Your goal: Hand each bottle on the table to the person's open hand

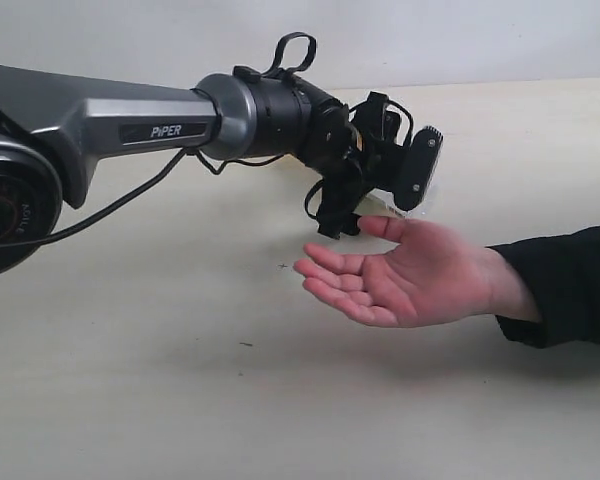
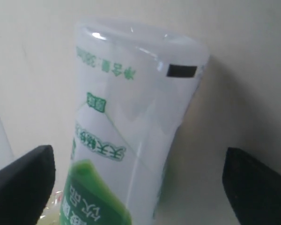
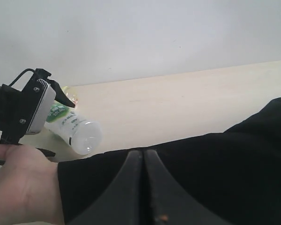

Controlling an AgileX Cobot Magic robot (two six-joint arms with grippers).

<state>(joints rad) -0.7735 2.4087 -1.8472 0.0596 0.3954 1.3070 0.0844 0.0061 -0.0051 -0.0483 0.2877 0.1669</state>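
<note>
A white bottle with a green label point(image 2: 126, 140) lies on its side on the table point(image 1: 130, 380), its clear base point(image 3: 84, 137) facing the right wrist camera. My left gripper point(image 2: 138, 159) straddles it, open; one finger point(image 2: 18, 183) is close to the bottle and the other finger point(image 2: 257, 187) stands well clear of it. In the exterior view this gripper point(image 1: 380, 195) hovers just behind the person's open hand point(image 1: 400, 280), palm up, and hides most of the bottle. My right gripper point(image 3: 144, 152) is shut on nothing, close to the person's black sleeve point(image 3: 215, 173).
The person's forearm point(image 1: 570, 285) reaches in from the right, low over the table. A bit of clear yellowish plastic point(image 3: 70, 97) shows behind the left gripper point(image 3: 33, 110). A pale wall runs along the table's far edge.
</note>
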